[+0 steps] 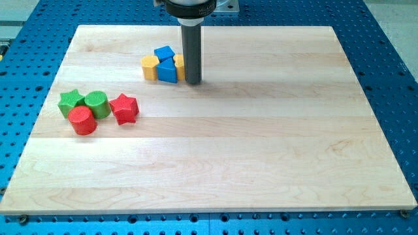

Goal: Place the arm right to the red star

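The red star (124,108) lies at the view's left on the wooden board (261,143). It touches a green cylinder (96,103), next to a red cylinder (82,121) and a green star (70,101). My tip (194,81) rests on the board near the view's top, far up and right of the red star. It stands just right of a cluster of blocks: a blue block (164,53), a blue triangular block (167,70), a yellow block (151,67) and a second yellow block (179,66) partly hidden behind the rod.
The board sits on a blue perforated table (392,78). The arm's mount (191,6) shows at the view's top edge.
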